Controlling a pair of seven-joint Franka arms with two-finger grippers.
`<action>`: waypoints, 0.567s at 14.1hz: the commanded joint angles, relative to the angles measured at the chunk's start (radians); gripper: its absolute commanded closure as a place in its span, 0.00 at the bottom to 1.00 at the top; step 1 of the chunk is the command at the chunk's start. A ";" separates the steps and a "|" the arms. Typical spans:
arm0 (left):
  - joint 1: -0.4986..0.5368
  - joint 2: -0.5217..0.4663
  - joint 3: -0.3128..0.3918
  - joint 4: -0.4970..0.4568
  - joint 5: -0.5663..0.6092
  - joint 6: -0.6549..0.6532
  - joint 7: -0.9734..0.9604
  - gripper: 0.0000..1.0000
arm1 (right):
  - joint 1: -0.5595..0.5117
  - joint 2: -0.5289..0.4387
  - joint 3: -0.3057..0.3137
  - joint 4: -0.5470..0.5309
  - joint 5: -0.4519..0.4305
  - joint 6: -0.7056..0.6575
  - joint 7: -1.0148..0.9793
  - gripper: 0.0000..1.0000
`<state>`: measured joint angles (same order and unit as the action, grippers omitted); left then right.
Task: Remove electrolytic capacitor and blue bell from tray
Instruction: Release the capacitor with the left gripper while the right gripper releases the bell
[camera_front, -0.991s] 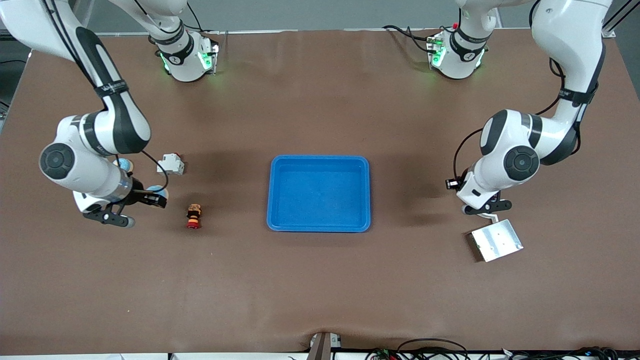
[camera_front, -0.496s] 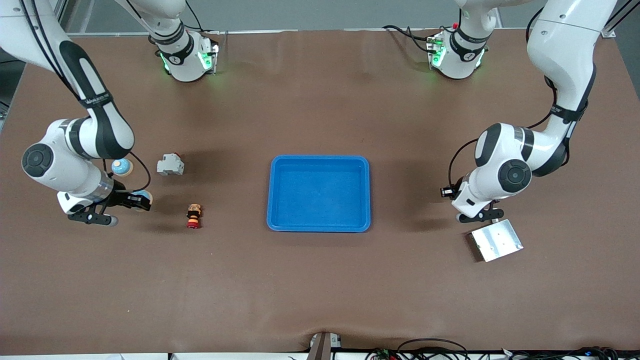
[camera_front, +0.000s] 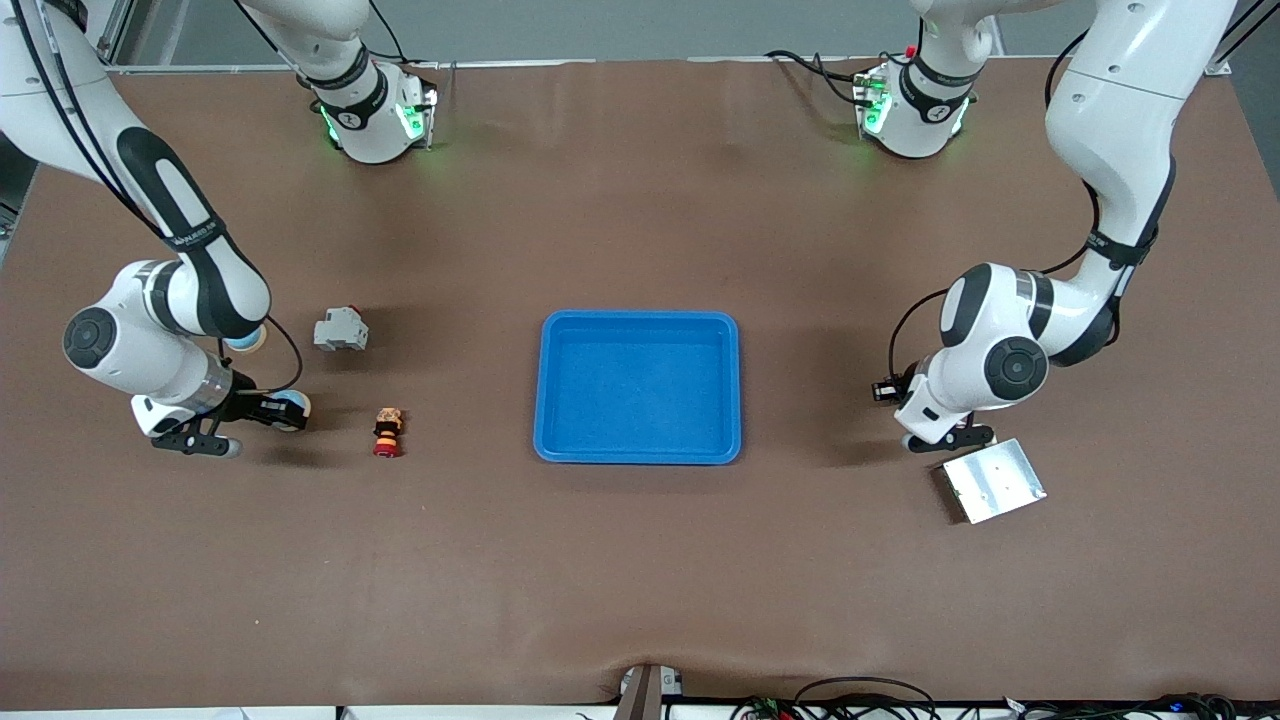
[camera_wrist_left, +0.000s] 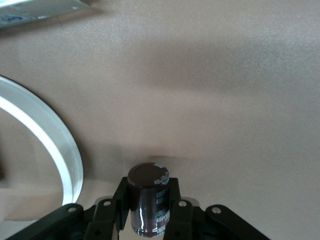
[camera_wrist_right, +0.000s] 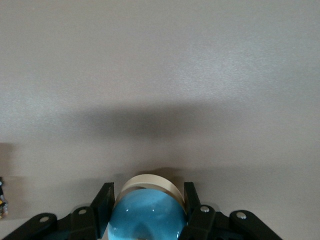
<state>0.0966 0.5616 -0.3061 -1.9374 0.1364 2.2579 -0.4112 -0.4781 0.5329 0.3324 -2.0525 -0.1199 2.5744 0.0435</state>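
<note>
Blue-domed bell (camera_wrist_right: 147, 216) sits clenched in the right hand (camera_front: 285, 410), low over the brown surface (camera_front: 640, 560) near the right arm's end. The left hand (camera_wrist_left: 149, 210) grips the dark capacitor (camera_wrist_left: 148, 197) upright, just beside the metal plate (camera_front: 993, 480); the blue tray (camera_front: 638, 455) lies between them.

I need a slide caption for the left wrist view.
Left gripper shut on a dark capacitor above the brown table.
</note>
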 joint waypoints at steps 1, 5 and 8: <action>-0.003 0.015 -0.002 0.014 0.023 0.012 -0.009 1.00 | -0.008 0.018 0.017 0.017 0.016 0.013 -0.014 1.00; -0.003 0.023 -0.002 0.014 0.023 0.017 -0.009 1.00 | 0.024 0.044 0.016 0.052 0.016 0.013 0.009 1.00; -0.003 0.030 -0.002 0.014 0.023 0.026 -0.008 0.99 | 0.032 0.068 0.016 0.074 0.014 0.013 0.019 1.00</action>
<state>0.0953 0.5792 -0.3067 -1.9360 0.1364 2.2767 -0.4112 -0.4528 0.5701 0.3438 -2.0140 -0.1188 2.5849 0.0533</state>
